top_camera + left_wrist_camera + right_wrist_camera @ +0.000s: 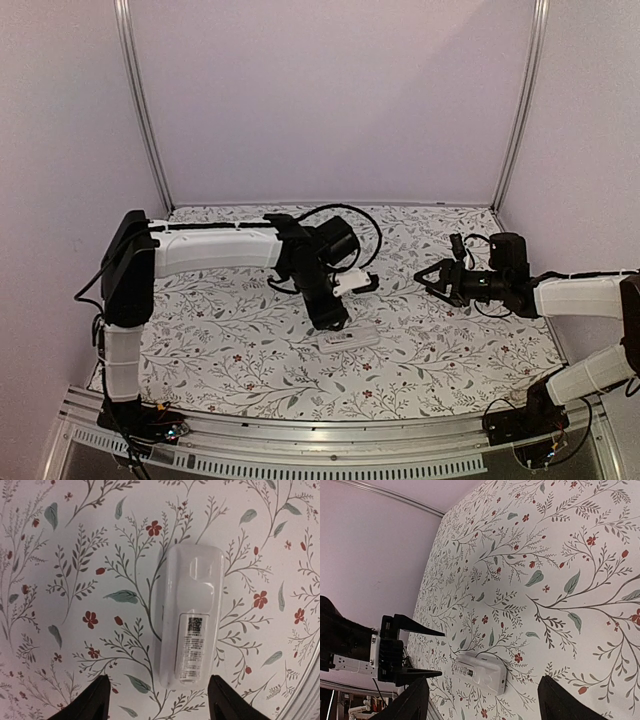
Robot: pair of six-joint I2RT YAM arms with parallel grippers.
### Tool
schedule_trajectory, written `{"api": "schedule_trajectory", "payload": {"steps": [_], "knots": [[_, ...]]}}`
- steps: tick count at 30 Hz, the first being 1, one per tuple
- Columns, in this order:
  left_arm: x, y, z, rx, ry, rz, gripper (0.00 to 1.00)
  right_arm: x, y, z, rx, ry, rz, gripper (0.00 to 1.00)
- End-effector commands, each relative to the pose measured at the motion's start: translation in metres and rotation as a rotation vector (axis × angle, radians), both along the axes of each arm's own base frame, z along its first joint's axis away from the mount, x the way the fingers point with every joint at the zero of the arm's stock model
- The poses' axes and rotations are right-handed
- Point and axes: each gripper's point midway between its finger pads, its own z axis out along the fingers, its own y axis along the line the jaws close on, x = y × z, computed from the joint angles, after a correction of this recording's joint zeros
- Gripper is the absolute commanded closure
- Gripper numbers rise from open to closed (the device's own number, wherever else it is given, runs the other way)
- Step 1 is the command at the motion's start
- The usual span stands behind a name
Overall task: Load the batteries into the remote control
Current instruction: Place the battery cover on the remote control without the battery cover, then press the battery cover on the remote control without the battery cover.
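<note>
The white remote control [348,338] lies flat on the floral table, near the middle front. Its back faces up, with a printed label and code [192,625]; no screen or buttons show. My left gripper [333,312] hangs just above its label end, open, with the jaws wider than the remote [159,679]. My right gripper [428,277] is open and empty, well to the right of the remote and pointing left toward it [483,680]. The remote [480,672] and the left fingers [415,625] show in the right wrist view. The batteries are out of view.
A black cable [355,215] loops behind the left arm. Lilac walls and metal posts [140,100] close the back and sides. An aluminium rail [330,435] runs along the front edge.
</note>
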Motion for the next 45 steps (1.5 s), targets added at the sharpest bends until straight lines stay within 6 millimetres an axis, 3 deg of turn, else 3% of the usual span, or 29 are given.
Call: {"api": "schedule_trajectory", "payload": {"steps": [1,14,25,33,45], "knots": [[0.019,0.009,0.010,-0.028,-0.040,0.061,0.32,-0.001,-0.001,0.001,-0.001,-0.002,0.001,0.24],[0.003,0.012,-0.028,0.028,0.034,0.025,0.34,0.000,-0.001,-0.001,-0.004,0.002,-0.001,0.24],[-0.007,0.030,-0.070,0.164,0.046,0.017,0.37,0.000,-0.001,-0.002,-0.005,0.005,-0.001,0.23],[-0.016,0.043,-0.075,0.212,0.061,0.004,0.37,0.000,-0.001,-0.001,-0.002,0.005,-0.001,0.23],[-0.030,0.084,-0.084,0.310,0.085,-0.010,0.35,0.000,-0.001,0.001,0.002,0.002,-0.003,0.23]]}}
